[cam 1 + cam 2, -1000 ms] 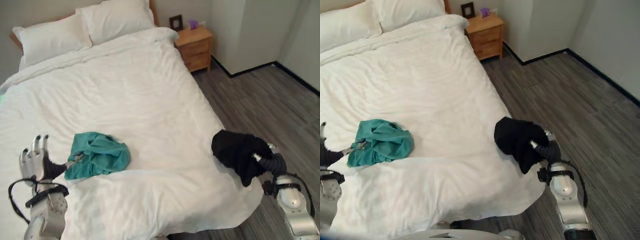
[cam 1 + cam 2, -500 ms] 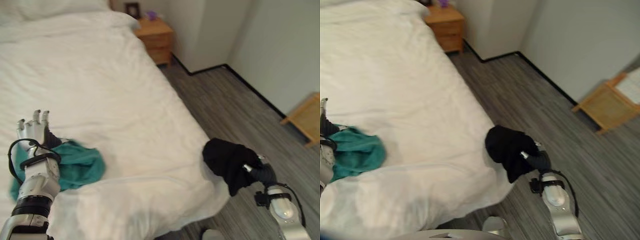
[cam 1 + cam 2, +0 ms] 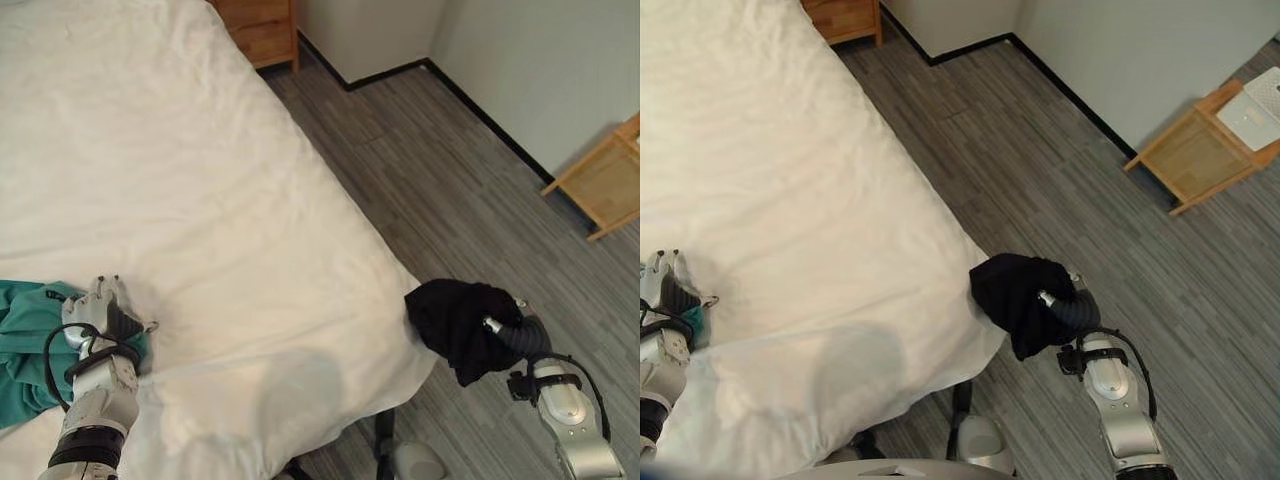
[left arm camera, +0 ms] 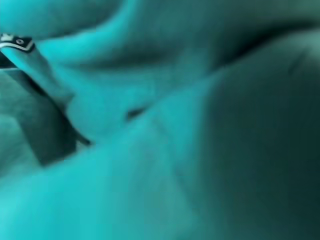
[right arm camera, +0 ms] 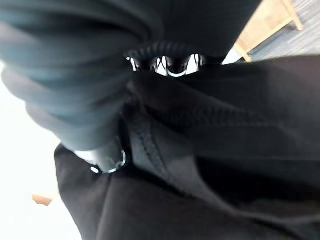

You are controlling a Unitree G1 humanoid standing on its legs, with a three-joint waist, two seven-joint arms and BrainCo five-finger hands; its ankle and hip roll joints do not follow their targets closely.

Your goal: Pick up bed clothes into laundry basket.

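Note:
A teal garment (image 3: 25, 345) lies crumpled on the white bed (image 3: 200, 180) near its foot, at the view's left edge. My left hand (image 3: 100, 312) rests on the garment's right side with straight fingers, and teal cloth (image 4: 150, 125) lies close against its wrist camera. Past the bed's corner, above the floor, a black garment (image 3: 455, 320) hangs bunched from my right hand (image 3: 522, 336), which is shut on it. Black folds (image 5: 225, 150) wrap round that hand in the right wrist view.
Grey plank floor (image 3: 450, 180) runs along the bed's right side to a wall with a dark baseboard. A wooden nightstand (image 3: 262, 25) stands at the bed's head. A low wooden stool (image 3: 1195, 150) with a white thing on it stands at the far right.
The camera has swung right and down, so bed and pillows slid out to the left. My left hand went from beside the teal garment to on it. The right hand still holds the black garment.

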